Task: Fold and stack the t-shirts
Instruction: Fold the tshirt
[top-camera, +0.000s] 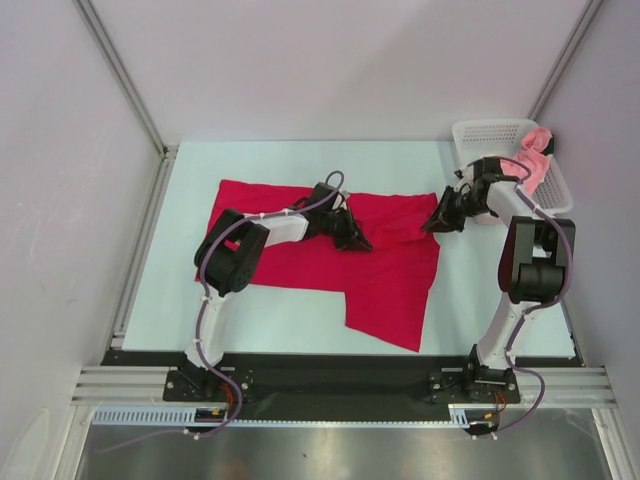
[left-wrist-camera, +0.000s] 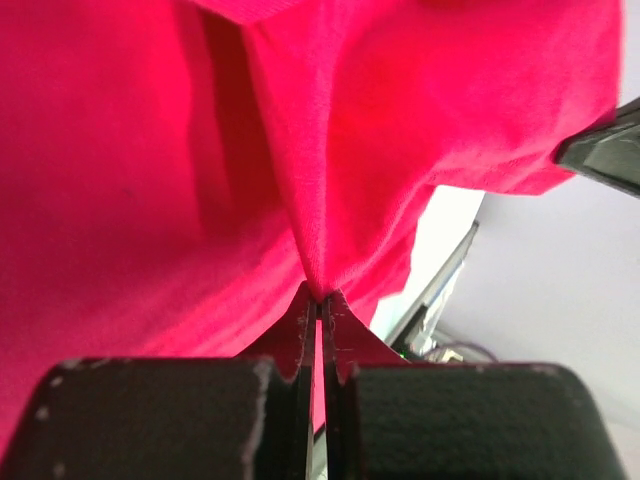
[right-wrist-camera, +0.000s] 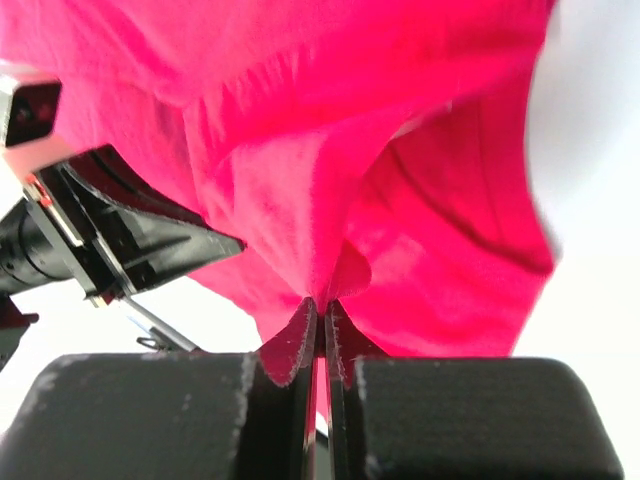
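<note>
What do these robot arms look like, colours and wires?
The left arm and right arm have white segments with bulky black joints, and a purplish cable runs along each. The left claw and right claw are matte black, edges scuffed pale.

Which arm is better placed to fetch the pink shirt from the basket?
Right. The right hand is nearer the basket holding the pink shirt; the left hand is mid-table. Both pinch the red shirt.
</note>
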